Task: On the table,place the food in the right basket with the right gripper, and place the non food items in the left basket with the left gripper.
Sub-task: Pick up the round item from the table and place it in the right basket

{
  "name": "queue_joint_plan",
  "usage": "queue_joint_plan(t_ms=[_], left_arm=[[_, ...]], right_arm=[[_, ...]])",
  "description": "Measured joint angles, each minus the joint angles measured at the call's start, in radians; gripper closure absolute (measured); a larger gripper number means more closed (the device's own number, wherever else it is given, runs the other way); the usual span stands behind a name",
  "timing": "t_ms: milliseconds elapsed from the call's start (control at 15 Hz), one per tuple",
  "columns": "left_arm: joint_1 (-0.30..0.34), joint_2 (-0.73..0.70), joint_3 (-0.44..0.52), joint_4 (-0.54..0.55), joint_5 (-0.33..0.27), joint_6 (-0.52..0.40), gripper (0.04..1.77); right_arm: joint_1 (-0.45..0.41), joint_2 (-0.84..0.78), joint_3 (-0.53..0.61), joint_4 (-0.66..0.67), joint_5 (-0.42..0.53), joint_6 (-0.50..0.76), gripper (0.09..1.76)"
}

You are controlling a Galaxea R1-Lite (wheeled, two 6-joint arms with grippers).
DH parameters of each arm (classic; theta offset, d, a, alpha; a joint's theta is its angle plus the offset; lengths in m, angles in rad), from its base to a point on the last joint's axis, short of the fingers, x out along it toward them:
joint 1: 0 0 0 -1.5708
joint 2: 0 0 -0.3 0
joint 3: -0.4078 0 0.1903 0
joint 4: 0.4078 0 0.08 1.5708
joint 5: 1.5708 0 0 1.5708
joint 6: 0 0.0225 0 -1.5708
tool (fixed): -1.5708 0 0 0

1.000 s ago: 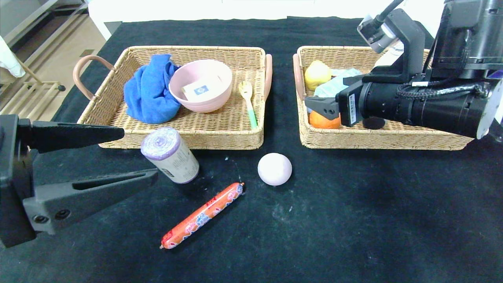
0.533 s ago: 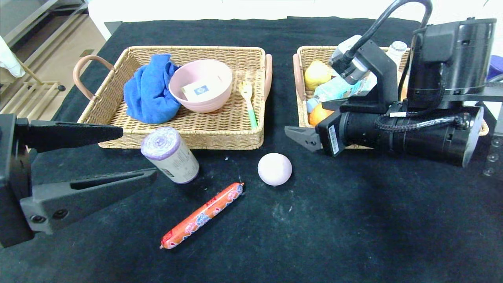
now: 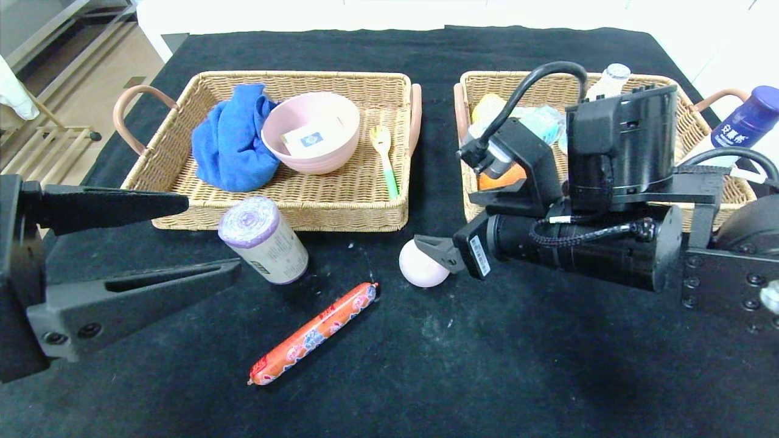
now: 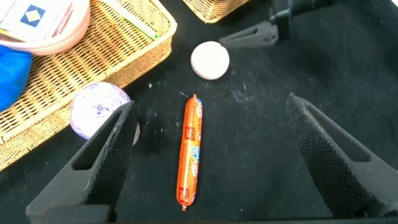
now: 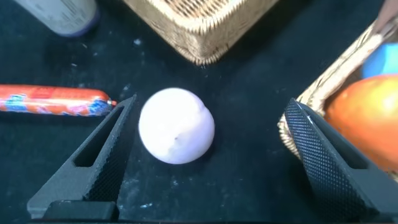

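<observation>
Now I have the right gripper (image 5: 205,155) spread wide, released, low over the black table (image 3: 487,377), its fingers flanking the round white bun (image 3: 421,266) just before the wicker right basket (image 3: 471,213). Left gripper (image 3: 201,240) released too, beside the purple-topped roll (image 3: 263,239).
</observation>
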Motion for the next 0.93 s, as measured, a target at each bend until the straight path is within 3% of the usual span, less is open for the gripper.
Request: queue_joint_plan(t_ms=[933], left_arm=[[0.0, 0.001, 0.001, 0.0, 0.0, 0.0, 0.09]], right_arm=[[0.047, 0.11, -0.029, -0.005, -0.063, 0.001, 0.15]])
